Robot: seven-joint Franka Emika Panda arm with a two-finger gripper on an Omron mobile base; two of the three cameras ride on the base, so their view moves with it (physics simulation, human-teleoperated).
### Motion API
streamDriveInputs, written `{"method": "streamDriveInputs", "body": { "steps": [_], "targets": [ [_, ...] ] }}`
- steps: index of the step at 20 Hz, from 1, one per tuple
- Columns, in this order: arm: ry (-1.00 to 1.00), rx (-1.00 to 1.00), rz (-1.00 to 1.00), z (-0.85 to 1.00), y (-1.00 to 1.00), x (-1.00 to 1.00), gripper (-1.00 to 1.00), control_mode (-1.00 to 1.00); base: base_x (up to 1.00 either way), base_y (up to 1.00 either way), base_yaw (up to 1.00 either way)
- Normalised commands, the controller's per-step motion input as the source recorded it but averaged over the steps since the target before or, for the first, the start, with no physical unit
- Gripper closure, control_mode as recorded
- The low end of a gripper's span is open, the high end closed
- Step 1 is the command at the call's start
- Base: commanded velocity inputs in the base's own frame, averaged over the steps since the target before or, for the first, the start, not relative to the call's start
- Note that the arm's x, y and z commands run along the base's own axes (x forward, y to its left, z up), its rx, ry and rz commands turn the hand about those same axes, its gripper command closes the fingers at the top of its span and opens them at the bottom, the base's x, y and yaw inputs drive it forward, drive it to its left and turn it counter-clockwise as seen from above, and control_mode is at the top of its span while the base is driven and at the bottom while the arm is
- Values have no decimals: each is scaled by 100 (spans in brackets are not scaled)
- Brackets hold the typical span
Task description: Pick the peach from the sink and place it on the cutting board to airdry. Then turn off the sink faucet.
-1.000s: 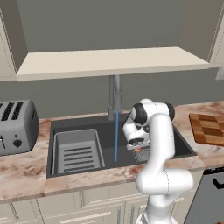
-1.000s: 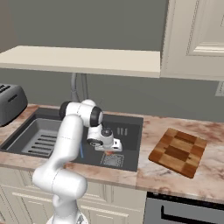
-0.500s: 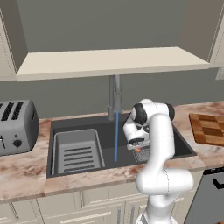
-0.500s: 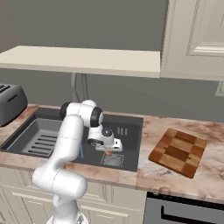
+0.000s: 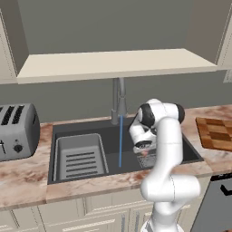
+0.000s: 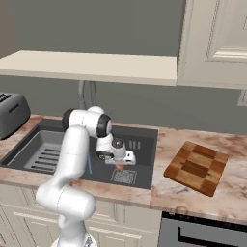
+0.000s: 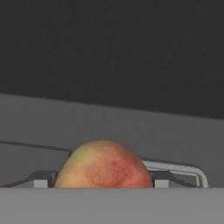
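Presently, in the left base view, the gripper (image 5: 146, 156) hangs low inside the sink (image 5: 90, 131), over the drain grate (image 5: 147, 161). A blue stream falls from the sink faucet (image 5: 119, 102), so the water is on. The cutting board (image 5: 216, 132) lies on the counter to the right, well apart from the basin.

In the right base view, the gripper (image 6: 120, 162) sits just above the grate, and a small orange-red patch at its tip reads as the peach (image 6: 119, 166). The cutting board (image 6: 196, 167) is clear.

In the hand view, the peach (image 7: 103, 167) lies at the bottom centre, close against the camera, with the grate's metal rim behind it. The fingertips are discernible as small grey blocks on either side of the peach, so the jaws stand apart with the fruit between them.

Handling judgement: light, round, wet and likely slippery, with soft flesh that bruises. Hold it across its widest middle, with moderate squeeze.
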Motion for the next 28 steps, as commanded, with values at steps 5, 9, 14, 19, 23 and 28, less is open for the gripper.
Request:
{"method": "streamDriveInputs", "body": {
  "steps": [5, 9, 14, 19, 23, 28],
  "targets": [
    [-9, 1, 3, 56, -24, -40, 100, -100, 0, 0, 0],
    [-11, 2, 4, 65, -27, -42, 100, -100, 0, 0, 0],
    [-10, 1, 3, 83, -22, -42, 100, -100, 0, 0, 0],
    [-2, 0, 1, 100, -14, -29, 100, -100, 0, 0, 0],
    [0, 0, 0, 100, -22, -36, 100, -100, 0, 0, 0],
    [0, 0, 0, 100, -21, -30, 100, -100, 0, 0, 0]
  ]
}}
